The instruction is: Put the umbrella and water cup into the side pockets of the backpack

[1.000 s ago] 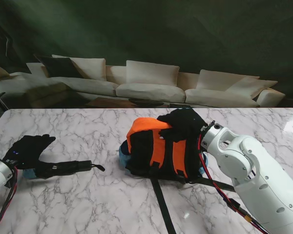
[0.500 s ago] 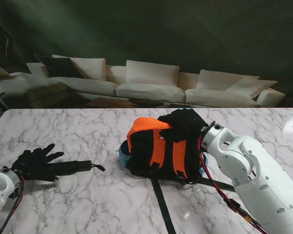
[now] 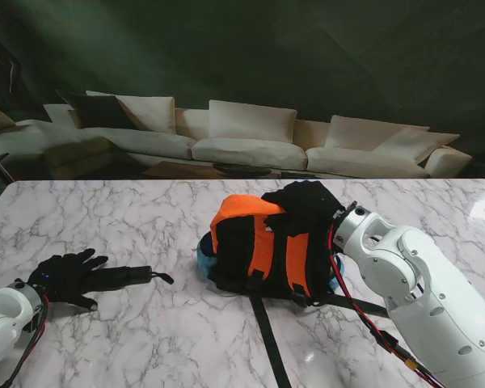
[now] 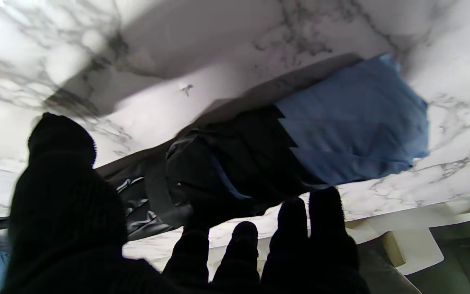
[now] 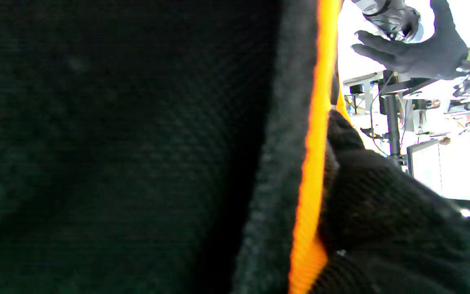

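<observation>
From the stand's view, the step in hand looks like the pickup of the umbrella [image 3: 117,278]: it lies flat on the marble counter [image 3: 145,218] at the near left, its length running left to right with the strap end pointing toward the backpack [image 3: 263,250]. The left hand [image 3: 65,276] is laid over the umbrella's left end, fingers spread and not yet wrapped, so it holds nothing. The orange and black backpack sits mid-counter, well apart from the umbrella. The right hand [image 3: 303,206] rests on the backpack's far top edge, fingers bent over the fabric as if steadying it. A bit of blue [image 3: 202,257] peeks from the backpack's left side; I cannot tell whether that is the water cup.

In the left wrist view, the umbrella [image 4: 235,163], black with a blue part, lies across the counter just beyond the fingertips [image 4: 324,212], with the thumb on its other side. The fingers are apart and straddle it without closing. The next move calls for curling them around the body before lifting, then carrying it right to a side pocket.

In the right wrist view, the picture is filled with the backpack's black fabric [image 5: 116,143] and an orange edge, with the right hand's fingers [image 5: 373,196] pressed against that edge, clenched on it.
</observation>
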Controlling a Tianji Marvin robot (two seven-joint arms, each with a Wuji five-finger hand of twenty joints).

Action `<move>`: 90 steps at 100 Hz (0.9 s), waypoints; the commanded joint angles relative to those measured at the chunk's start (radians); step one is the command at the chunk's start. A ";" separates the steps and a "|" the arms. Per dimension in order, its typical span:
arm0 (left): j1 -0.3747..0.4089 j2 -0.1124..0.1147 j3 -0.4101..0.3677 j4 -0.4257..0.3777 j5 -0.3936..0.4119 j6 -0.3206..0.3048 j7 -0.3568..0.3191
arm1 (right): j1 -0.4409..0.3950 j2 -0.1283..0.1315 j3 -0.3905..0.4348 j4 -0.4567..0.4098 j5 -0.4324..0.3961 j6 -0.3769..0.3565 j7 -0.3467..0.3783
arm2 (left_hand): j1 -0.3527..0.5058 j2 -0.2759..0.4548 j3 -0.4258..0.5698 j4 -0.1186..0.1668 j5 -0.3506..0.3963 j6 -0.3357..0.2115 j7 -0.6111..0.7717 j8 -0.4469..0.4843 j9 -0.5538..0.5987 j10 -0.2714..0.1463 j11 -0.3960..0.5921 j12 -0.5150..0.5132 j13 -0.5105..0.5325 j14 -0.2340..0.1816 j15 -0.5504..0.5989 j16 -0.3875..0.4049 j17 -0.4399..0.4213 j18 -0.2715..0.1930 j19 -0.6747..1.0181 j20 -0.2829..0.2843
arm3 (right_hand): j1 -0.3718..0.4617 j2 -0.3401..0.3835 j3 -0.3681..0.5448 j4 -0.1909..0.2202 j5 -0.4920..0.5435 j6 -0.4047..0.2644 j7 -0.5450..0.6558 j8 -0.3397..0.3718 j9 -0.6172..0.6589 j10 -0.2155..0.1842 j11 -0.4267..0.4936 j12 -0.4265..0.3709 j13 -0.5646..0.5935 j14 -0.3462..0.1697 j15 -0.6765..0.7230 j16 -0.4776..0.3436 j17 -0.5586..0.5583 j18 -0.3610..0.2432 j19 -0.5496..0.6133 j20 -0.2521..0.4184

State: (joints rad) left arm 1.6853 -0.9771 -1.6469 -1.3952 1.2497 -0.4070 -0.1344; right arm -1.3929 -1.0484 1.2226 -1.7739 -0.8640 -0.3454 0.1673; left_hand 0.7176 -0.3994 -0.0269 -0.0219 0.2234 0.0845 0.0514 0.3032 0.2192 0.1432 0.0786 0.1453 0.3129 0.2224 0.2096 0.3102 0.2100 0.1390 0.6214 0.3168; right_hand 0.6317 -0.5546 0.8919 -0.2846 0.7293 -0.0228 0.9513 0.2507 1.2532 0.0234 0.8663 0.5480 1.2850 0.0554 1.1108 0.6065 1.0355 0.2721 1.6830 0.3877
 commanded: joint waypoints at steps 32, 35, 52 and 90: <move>0.001 0.007 -0.003 0.012 0.054 0.018 0.004 | -0.009 0.003 -0.012 0.024 -0.005 0.007 0.011 | 0.030 -0.024 0.013 -0.016 -0.012 -0.014 0.012 0.032 0.015 -0.035 0.040 0.040 -0.011 0.013 0.016 0.021 -0.028 -0.016 0.040 0.023 | 0.097 0.073 0.085 0.042 0.029 -0.151 0.053 -0.007 -0.003 -0.029 0.025 0.001 0.031 -0.007 0.010 -0.007 0.001 -0.004 0.021 0.014; 0.001 0.007 -0.004 0.013 0.060 0.019 0.006 | -0.009 0.003 -0.012 0.024 -0.005 0.007 0.010 | 0.034 -0.022 0.015 -0.015 -0.005 -0.019 0.014 0.034 0.022 -0.036 0.043 0.042 -0.008 0.013 0.017 0.022 -0.027 -0.019 0.039 0.023 | 0.097 0.073 0.085 0.042 0.029 -0.151 0.053 -0.007 -0.003 -0.029 0.025 0.001 0.031 -0.007 0.010 -0.007 0.001 -0.004 0.021 0.014; 0.008 0.007 -0.011 0.011 0.063 0.029 0.006 | -0.011 0.003 -0.011 0.025 -0.006 0.007 0.008 | 0.039 -0.012 0.017 -0.013 0.026 -0.028 0.027 0.042 0.052 -0.049 0.053 0.051 0.005 0.008 0.021 0.027 -0.016 -0.024 0.046 0.025 | 0.097 0.073 0.085 0.042 0.029 -0.150 0.053 -0.008 -0.002 -0.029 0.025 0.000 0.031 -0.007 0.011 -0.006 0.001 -0.001 0.021 0.014; -0.018 0.009 0.035 0.057 0.056 0.066 0.013 | -0.003 0.003 -0.018 0.034 -0.002 0.003 0.006 | 0.211 -0.005 0.128 0.015 0.096 -0.065 0.155 0.152 0.287 -0.080 0.183 0.167 0.191 -0.032 0.132 0.122 0.120 -0.128 0.209 0.082 | 0.097 0.073 0.085 0.041 0.028 -0.150 0.052 -0.009 -0.003 -0.029 0.026 0.000 0.031 -0.007 0.010 -0.006 0.001 -0.001 0.020 0.015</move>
State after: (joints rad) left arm 1.6663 -0.9642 -1.6278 -1.3674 1.3021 -0.3533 -0.1146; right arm -1.3874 -1.0484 1.2140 -1.7655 -0.8610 -0.3449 0.1620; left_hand 0.7561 -0.4270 -0.0363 -0.0707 0.2825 0.0591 0.1661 0.4256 0.4421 0.1047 0.2260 0.2809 0.4497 0.1853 0.3003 0.4082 0.2950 0.0783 0.7775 0.3711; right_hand 0.6317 -0.5545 0.8919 -0.2846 0.7293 -0.0228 0.9513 0.2503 1.2532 0.0235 0.8663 0.5480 1.2850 0.0554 1.1107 0.6065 1.0320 0.2720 1.6829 0.3894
